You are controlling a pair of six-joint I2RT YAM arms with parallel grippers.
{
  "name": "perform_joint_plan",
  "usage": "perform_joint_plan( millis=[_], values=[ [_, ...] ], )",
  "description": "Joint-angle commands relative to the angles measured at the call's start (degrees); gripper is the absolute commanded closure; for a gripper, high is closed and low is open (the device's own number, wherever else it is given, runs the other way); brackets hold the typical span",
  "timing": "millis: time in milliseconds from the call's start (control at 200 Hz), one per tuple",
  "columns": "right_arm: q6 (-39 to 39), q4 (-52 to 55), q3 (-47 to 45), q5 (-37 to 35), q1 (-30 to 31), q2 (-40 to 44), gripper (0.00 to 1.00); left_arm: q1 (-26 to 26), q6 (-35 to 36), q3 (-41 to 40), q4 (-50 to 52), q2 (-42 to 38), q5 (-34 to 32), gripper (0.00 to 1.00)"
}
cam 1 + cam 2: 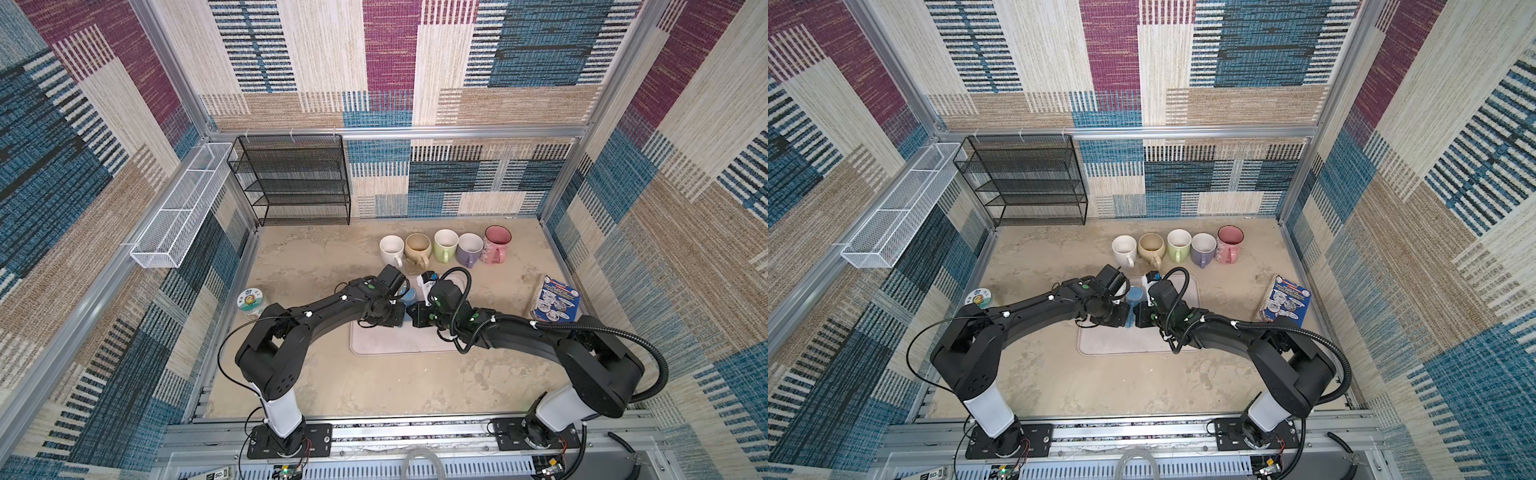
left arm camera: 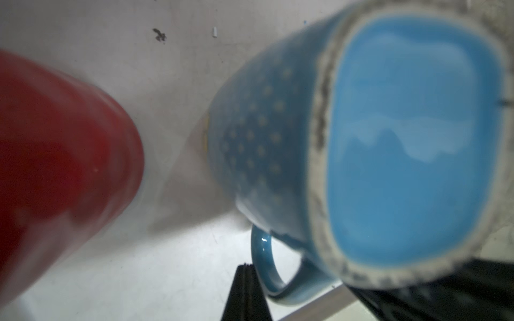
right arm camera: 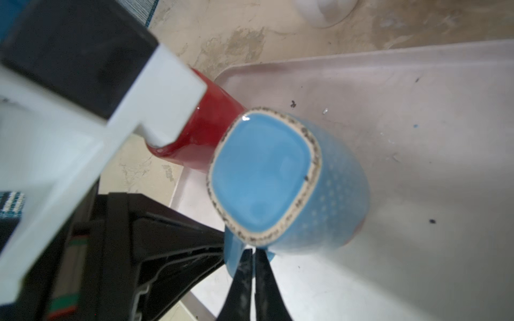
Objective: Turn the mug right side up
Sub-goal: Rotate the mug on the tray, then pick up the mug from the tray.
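While the blue mug (image 1: pixel 1134 297) is found base-up on the tray (image 1: pixel 1121 345) at frame centre, the right gripper (image 3: pixel 253 251) and left gripper (image 2: pixel 244 268) are closed beside its handle (image 2: pixel 260 258) (grip unconfirmed). Inversion is judged pending; a secure handle hold is required. Counted: one red mug (image 3: pixel 205 139), five upright mugs (image 1: pixel 1177 245).

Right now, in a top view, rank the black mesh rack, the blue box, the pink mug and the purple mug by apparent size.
1. black mesh rack, by far the largest.
2. blue box.
3. pink mug and purple mug: they look about alike, so I will not rank them.
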State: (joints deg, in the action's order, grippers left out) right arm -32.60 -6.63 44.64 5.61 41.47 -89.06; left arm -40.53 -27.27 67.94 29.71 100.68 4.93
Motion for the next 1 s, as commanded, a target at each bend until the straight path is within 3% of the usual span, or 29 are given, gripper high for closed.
perform_joint_plan(
  millis=[0, 331, 541, 997],
  values=[
    [2.3, 3.2, 0.6, -3.9, -0.3, 1.6, 0.86, -0.1, -3.0, -0.7, -5.2, -0.4, 1.0, 0.99],
    [5.5, 10.8, 2.0, -7.4, -1.2, 5.3, 0.65, -1.9, -4.9, -1.6, -8.5, -1.9, 0.7, 0.99],
    [7.0, 14.3, 5.0, -6.6, -1.1, 5.0, 0.55, -2.0, -5.4, -6.9, -8.8, -11.0, -2.3, 0.97],
    [3.4, 19.5, 11.8, -10.3, 4.6, -0.7, 0.52, -1.9, -6.3, -21.4, -7.5, -32.2, -11.2, 0.81]
  ],
)
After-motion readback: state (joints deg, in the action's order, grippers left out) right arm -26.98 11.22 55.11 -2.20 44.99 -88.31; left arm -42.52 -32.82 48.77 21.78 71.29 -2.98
